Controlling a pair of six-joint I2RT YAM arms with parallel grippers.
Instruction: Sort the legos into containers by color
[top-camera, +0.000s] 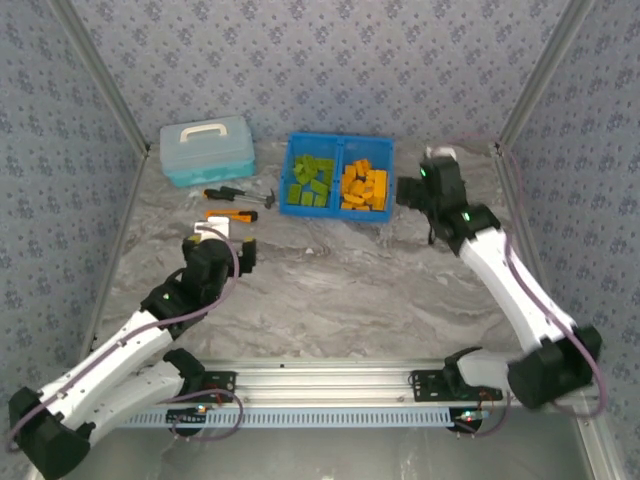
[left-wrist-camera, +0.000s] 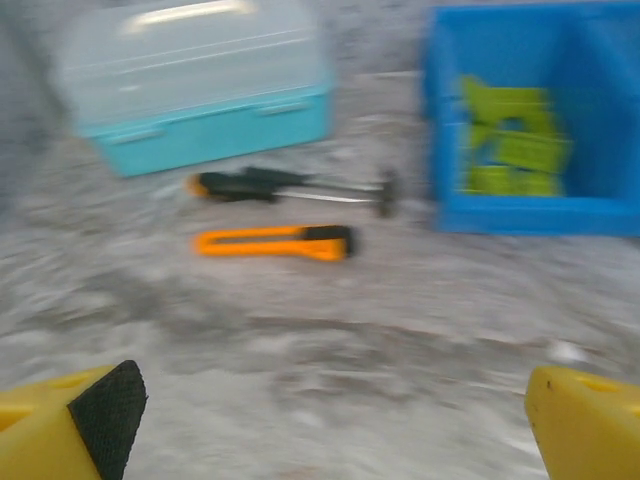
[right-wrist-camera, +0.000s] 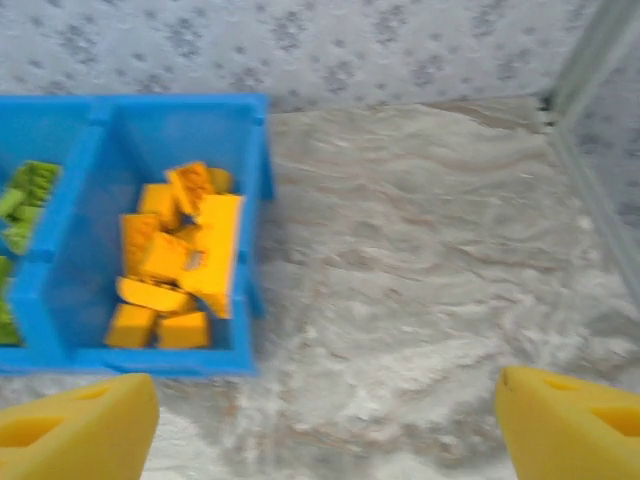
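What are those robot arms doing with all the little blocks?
Two robot arms are sorting legos by color. The green legos lie in the left half of the blue bin, and the orange legos lie in the right half. The right hand hangs open just beside the bin, holding nothing. The left hand is open and empty too, high over the table near the utility knife.
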